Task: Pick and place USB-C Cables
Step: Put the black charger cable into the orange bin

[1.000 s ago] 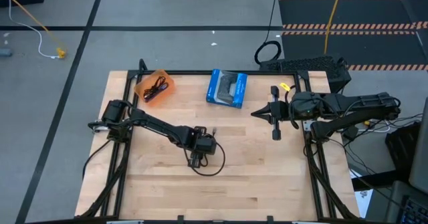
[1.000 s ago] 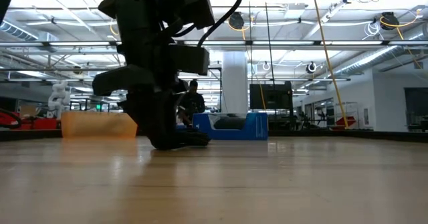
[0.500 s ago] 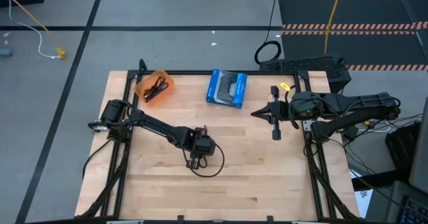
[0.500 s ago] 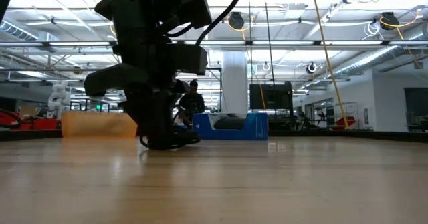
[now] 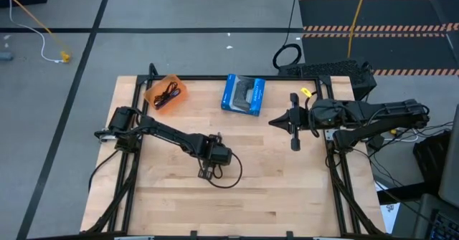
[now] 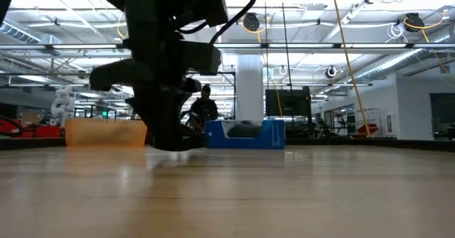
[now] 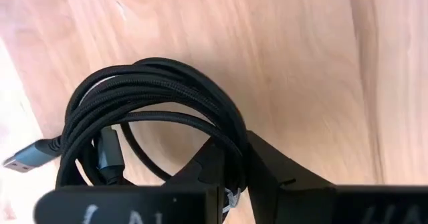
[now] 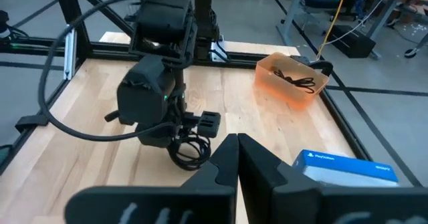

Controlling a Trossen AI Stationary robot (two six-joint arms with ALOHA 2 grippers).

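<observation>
1. USB-C cable [image 7: 144, 114], black and coiled, is clenched in the left claw [image 5: 209, 170] near the middle of the wooden surface [image 5: 287, 190]; its grey plug juts from the coil.
2. In the low view the left claw [image 6: 167, 135] sits low over the boards.
3. Another black cable [image 5: 167, 94] lies in the orange bin [image 5: 153, 94] at the far left corner.
4. A blue box [image 5: 244, 94] lies beside the bin along the far edge.
5. Right claw [image 5: 293, 121] waits near the right edge, fingers pressed together, gripping nothing.
</observation>
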